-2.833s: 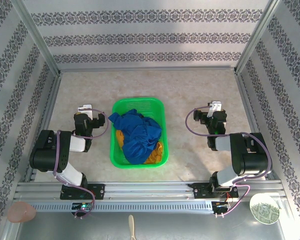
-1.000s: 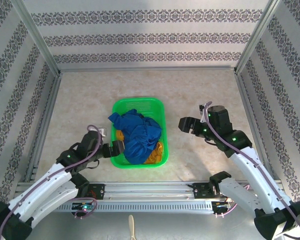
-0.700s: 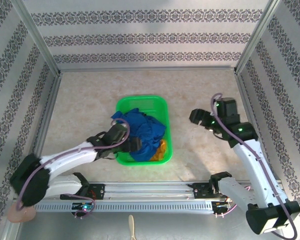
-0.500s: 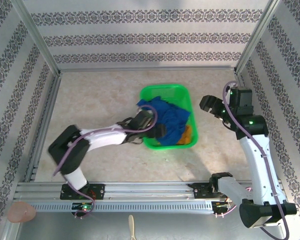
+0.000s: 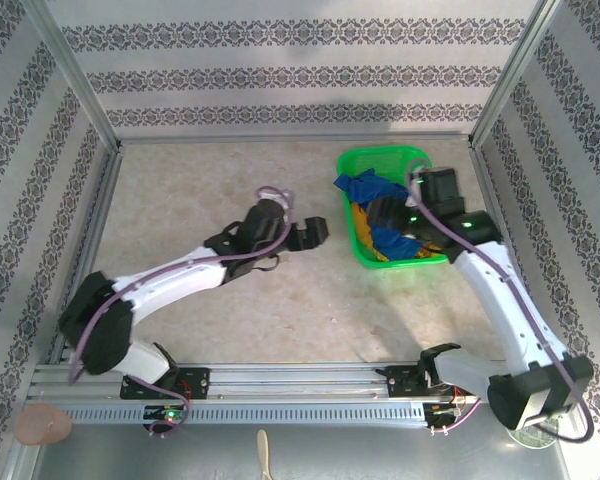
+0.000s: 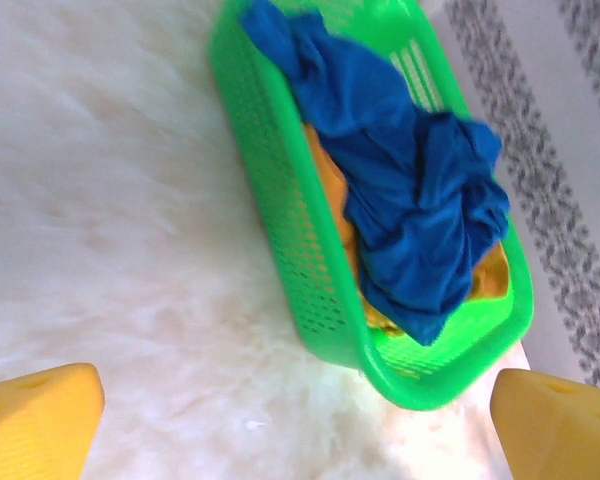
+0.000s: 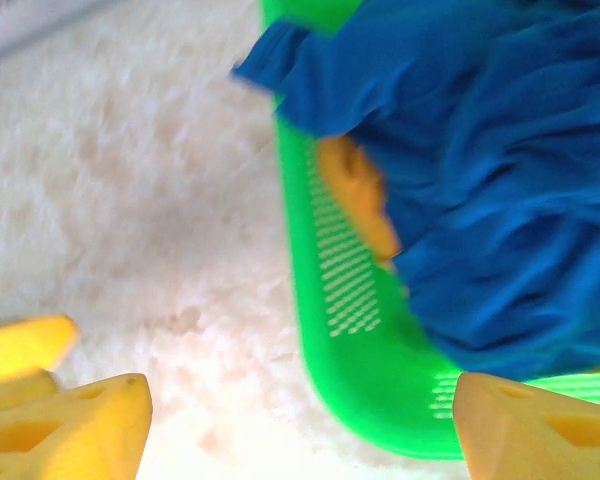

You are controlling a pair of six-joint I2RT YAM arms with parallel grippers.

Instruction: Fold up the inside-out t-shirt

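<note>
Left gripper spread beside the basket, right gripper spread over the shirt

Left gripper [image 5: 318,232] reaches across the table [image 5: 200,200] from the near left corner, its jaws spread wide and holding nothing. It sits just left of the green basket [image 5: 380,155] without touching it. In the left wrist view its yellow fingertips [image 6: 40,405] frame bare table in front of the basket's mesh wall [image 6: 280,230].

The basket stands in the far right corner of the table. The inside-out t-shirt [image 5: 363,186] lies crumpled inside it, one blue fold draped over the rim. It rests on top of a mustard garment [image 5: 361,214].

The right gripper [image 5: 382,214] hangs over the basket, well above the shirt. Its jaws are spread apart and pinch nothing.
</note>
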